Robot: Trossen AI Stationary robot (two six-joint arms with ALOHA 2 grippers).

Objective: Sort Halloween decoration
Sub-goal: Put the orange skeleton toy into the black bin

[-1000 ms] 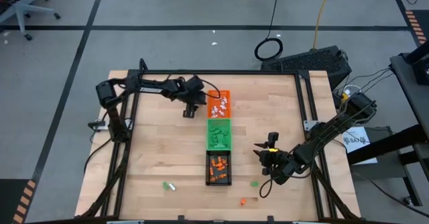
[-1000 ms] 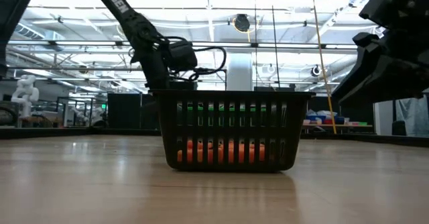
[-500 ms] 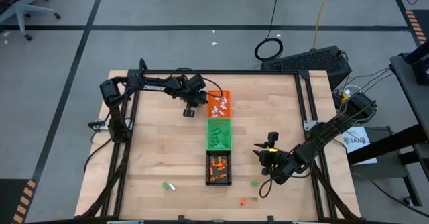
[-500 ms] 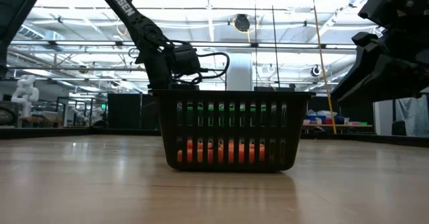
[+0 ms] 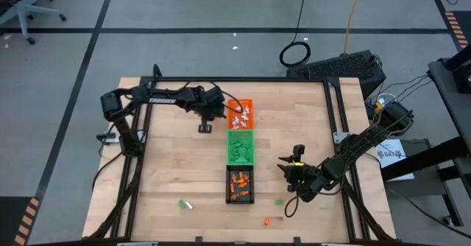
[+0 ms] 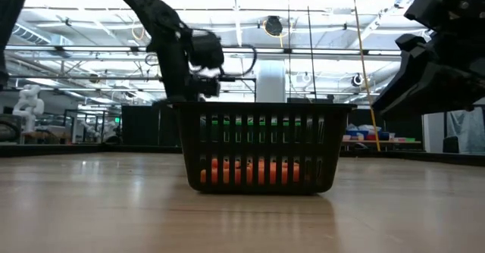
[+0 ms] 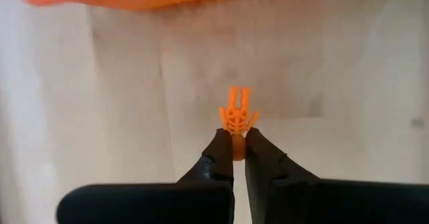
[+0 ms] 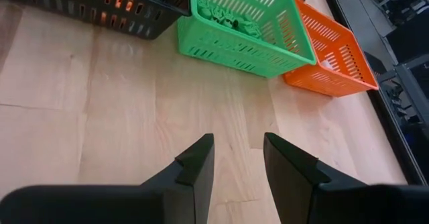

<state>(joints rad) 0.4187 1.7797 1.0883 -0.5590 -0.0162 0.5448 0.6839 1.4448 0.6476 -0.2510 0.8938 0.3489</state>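
While the left gripper reaches across beside the orange slatted plastic tray, its fingers pinch a tiny orange skeleton-like trinket above the wooden table; the right gripper hangs parted near the black tray

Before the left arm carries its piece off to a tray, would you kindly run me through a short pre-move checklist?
1. Left pincer shut on the orange trinket: ok.
2. Trinket gripped securely: cannot tell; only its lower end sits between the tips.
3. Black tray of orange pieces reachable: ok, nothing above it.
4. Right pincer out of the way: ok, open and empty, beside the black tray.
5. Loose pieces left on the table: not ok, several lie near the front edge.
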